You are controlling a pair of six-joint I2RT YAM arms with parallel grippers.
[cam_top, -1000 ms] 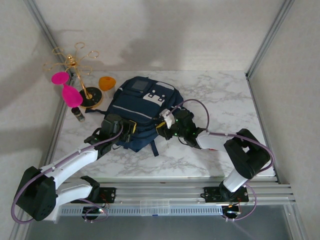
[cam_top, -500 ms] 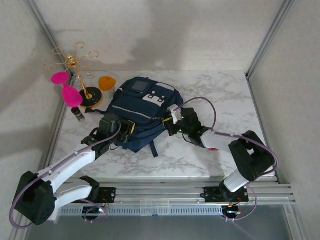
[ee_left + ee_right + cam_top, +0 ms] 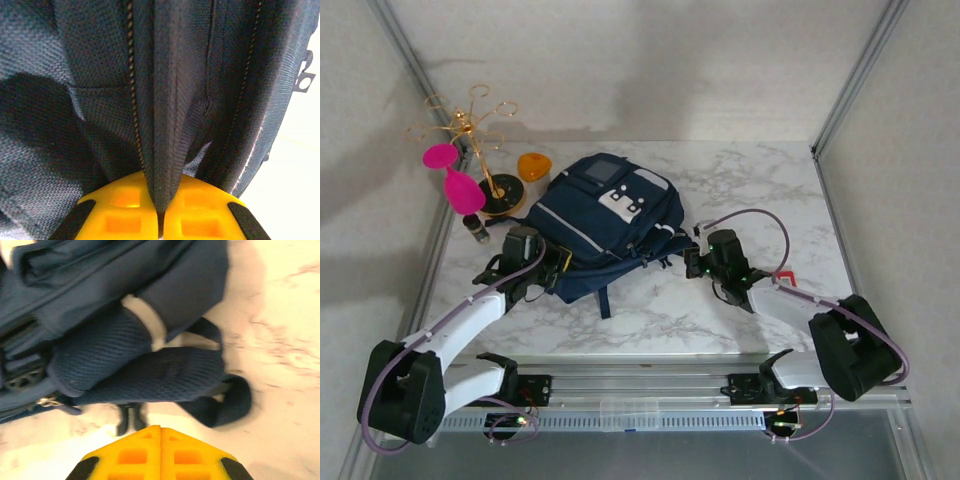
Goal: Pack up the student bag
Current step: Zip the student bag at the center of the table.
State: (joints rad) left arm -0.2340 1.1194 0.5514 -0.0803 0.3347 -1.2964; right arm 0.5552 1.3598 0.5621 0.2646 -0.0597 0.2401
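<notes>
The student bag (image 3: 605, 215), navy with pale stripes and a white buckle patch, lies flat in the middle of the marble table. My left gripper (image 3: 552, 270) is at its near left corner. In the left wrist view its yellow fingers (image 3: 125, 215) are shut on a fold of the bag's fabric (image 3: 167, 100) between two zip lines. My right gripper (image 3: 695, 262) sits just right of the bag, off its dark straps. In the right wrist view this gripper (image 3: 160, 429) is shut with nothing in it, and a padded strap (image 3: 150, 375) lies a little ahead of the tips.
A gold wire stand (image 3: 470, 130) with pink pieces (image 3: 465, 190) is at the back left, beside an orange object (image 3: 533, 165) and a small dark bottle (image 3: 473, 228). A small red object (image 3: 783, 276) lies by the right arm. Metal frame posts border both sides.
My right gripper has come off the bag, shut, and drawn back to the right. The bag has turned and slid left, and my left gripper has moved left with it.
</notes>
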